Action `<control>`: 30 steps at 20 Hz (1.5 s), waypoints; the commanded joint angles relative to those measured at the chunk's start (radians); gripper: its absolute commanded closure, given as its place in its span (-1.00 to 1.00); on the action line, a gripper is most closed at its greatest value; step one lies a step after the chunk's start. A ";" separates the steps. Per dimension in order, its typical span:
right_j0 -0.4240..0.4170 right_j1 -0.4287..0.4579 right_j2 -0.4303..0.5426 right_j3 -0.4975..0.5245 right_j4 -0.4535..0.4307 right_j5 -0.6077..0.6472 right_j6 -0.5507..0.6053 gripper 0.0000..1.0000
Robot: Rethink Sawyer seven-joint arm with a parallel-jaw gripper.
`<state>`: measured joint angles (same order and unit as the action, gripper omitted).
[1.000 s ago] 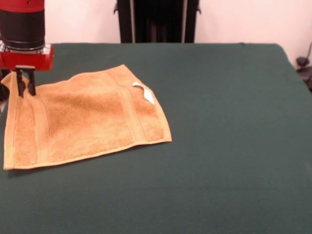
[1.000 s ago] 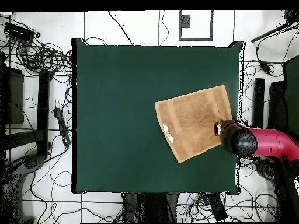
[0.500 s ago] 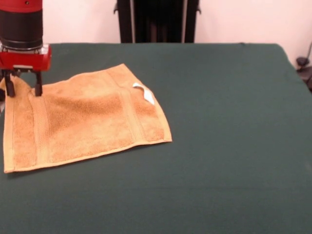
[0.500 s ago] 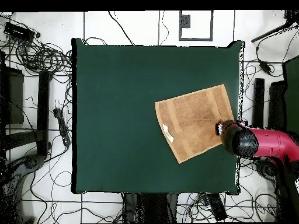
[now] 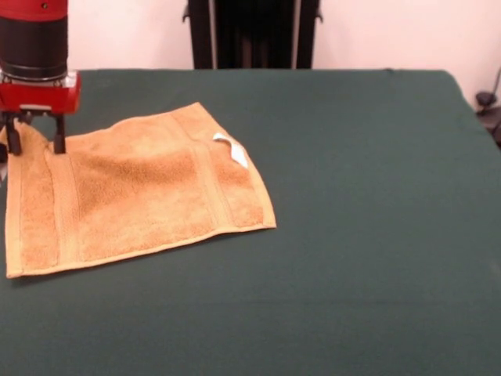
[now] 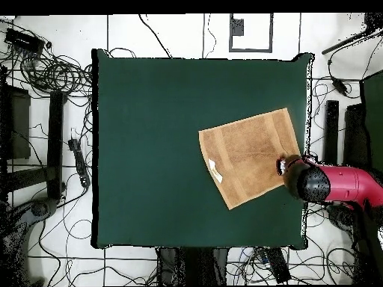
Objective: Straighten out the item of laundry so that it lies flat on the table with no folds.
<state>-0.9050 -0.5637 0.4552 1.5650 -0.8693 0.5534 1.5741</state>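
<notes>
The orange-tan towel lies spread and nearly flat at the left of the dark green table in the front view, with its white tag on the right border band. My gripper is open just above the towel's far left corner, one finger on each side of that corner, holding nothing. In the overhead view the towel lies near the table's right edge, and the red arm's head covers the gripper at the towel's right corner.
The robot's black pedestal stands behind the table's far edge. In the overhead view, cables and black stands lie on the floor around the table. The towel's left corner reaches the table's left edge in the front view.
The gripper was shut on the towel's far left corner a second ago; it has opened, let the corner go and shifted slightly. The corner still stands up off the table.
</notes>
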 commanded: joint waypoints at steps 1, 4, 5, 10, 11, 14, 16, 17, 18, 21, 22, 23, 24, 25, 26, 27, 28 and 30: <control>0.061 0.016 0.055 0.119 -0.038 -0.014 -0.137 -1.00; 0.071 0.012 0.040 0.173 -0.026 -0.049 -0.060 -1.00; 0.079 0.010 0.029 0.189 -0.022 -0.056 -0.028 -1.00; 0.150 -0.026 -0.036 0.262 -0.009 -0.121 0.141 -1.00; 0.167 -0.032 -0.049 0.269 -0.005 -0.134 0.164 -1.00; 0.229 -0.033 -0.106 0.276 0.007 -0.166 0.239 -1.00; 0.277 -0.010 -0.154 0.265 0.010 -0.213 0.293 -1.00; 0.302 0.006 -0.183 0.258 0.015 -0.238 0.322 -1.00; 0.324 0.023 -0.211 0.252 0.022 -0.271 0.341 -1.00; 0.382 0.071 -0.283 0.229 0.047 -0.342 0.383 -1.00; 0.399 0.077 -0.305 0.223 0.057 -0.361 0.381 -1.00; 0.408 0.081 -0.319 0.219 0.067 -0.368 0.375 -1.00; 0.418 0.085 -0.332 0.215 0.077 -0.376 0.369 -1.00; 0.422 0.098 -0.338 0.209 0.089 -0.387 0.357 -1.00; 0.433 0.118 -0.352 0.198 0.101 -0.407 0.355 -1.00; 0.452 0.145 -0.375 0.182 0.112 -0.432 0.365 -1.00; 0.475 0.177 -0.403 0.163 0.127 -0.467 0.385 -1.00; 0.518 0.249 -0.451 0.128 0.170 -0.555 0.418 -1.00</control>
<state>-0.4947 -0.5199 0.1327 1.7295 -0.8016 0.1762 1.6274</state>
